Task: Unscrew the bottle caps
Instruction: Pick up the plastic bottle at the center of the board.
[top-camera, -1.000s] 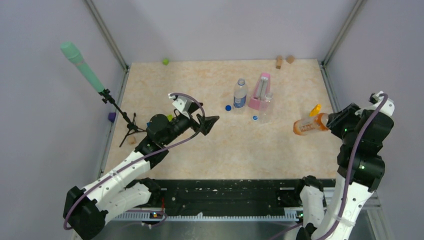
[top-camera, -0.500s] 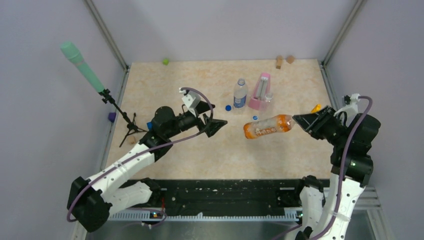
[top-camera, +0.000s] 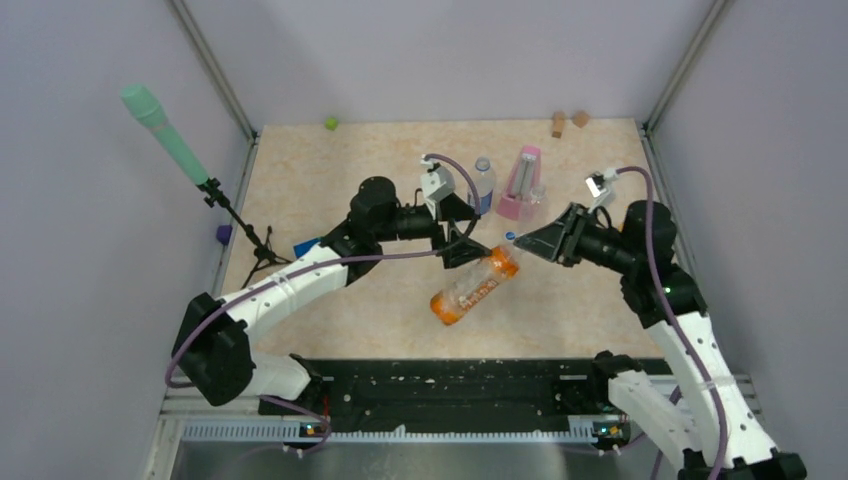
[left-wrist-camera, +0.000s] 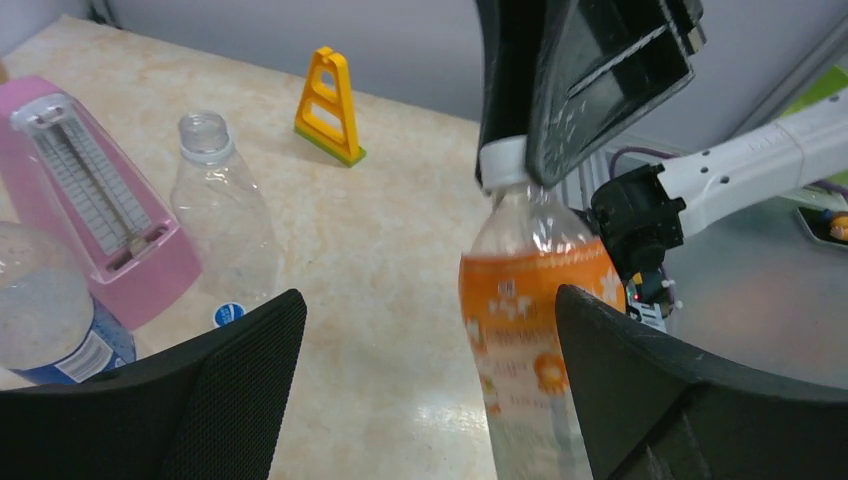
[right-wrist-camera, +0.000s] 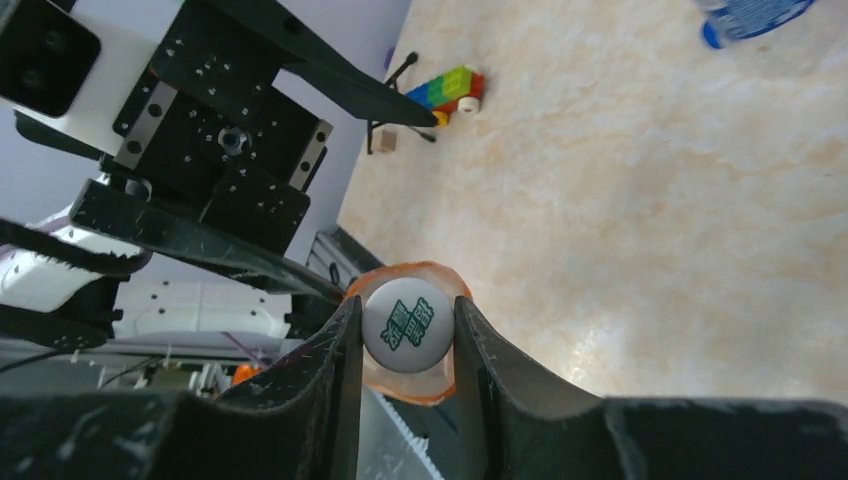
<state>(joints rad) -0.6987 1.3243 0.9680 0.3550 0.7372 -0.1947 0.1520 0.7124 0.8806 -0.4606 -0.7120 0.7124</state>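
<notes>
The orange bottle hangs tilted at centre frame, its white cap pinched by the right gripper. The left gripper gapes wide astride the body, gripping nothing. It would best clamp squarely below the shoulder before any twisting.

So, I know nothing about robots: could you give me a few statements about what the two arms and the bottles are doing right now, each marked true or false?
1. The right gripper is clamped on the white cap of the orange bottle. True.
2. The left gripper is squeezing the orange bottle. False: its jaws stand wide open, one on each side of it.
3. The clear bottle beside the pink metronome has its cap on. False: its neck is open.
4. A yellow toy stands upright on the table. True.
</notes>
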